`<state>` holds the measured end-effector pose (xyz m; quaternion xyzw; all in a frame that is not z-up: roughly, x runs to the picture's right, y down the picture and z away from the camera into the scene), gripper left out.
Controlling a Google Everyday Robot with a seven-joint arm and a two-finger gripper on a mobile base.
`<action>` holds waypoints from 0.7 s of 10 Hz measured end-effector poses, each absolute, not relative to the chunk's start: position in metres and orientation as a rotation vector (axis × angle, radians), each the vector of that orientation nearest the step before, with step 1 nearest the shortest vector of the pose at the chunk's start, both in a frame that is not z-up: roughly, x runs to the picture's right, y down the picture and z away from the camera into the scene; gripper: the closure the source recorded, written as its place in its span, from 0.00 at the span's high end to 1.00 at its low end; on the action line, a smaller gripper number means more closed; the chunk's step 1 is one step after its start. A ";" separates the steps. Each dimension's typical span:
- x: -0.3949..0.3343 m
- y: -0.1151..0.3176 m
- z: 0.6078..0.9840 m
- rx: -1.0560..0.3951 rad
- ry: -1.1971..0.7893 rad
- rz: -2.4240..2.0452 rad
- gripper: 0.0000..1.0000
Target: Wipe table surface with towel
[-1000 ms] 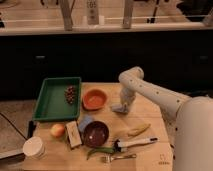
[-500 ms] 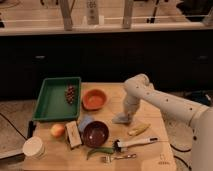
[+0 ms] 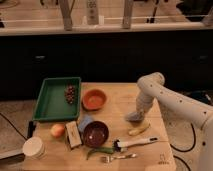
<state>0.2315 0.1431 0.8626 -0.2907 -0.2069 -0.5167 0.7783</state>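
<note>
A white robot arm (image 3: 165, 97) reaches in from the right, bends at an elbow and drops steeply to the wooden bench (image 3: 117, 107). Its pincer (image 3: 135, 116) points down at the right-centre of the bench, at a small pale towel (image 3: 132, 118), just above the surface; I cannot tell whether it grips. The towel is bunched, its direction unclear. Nearby sit a banana (image 3: 138, 130), brush (image 3: 135, 143), dark bowl (image 3: 95, 134), orange bowl (image 3: 94, 99) and green tray (image 3: 50, 102). Dark cabinets stand behind.

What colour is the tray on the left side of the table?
Green; the tray shows in the camera view. The claw is low over the table's right side.
</note>
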 end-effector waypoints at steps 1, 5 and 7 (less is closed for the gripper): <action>0.234 0.133 0.872 -0.624 -0.435 -1.119 0.00; 0.212 0.101 0.911 -0.596 -0.438 -1.161 0.00; 0.186 0.100 0.915 -0.580 -0.469 -1.206 0.00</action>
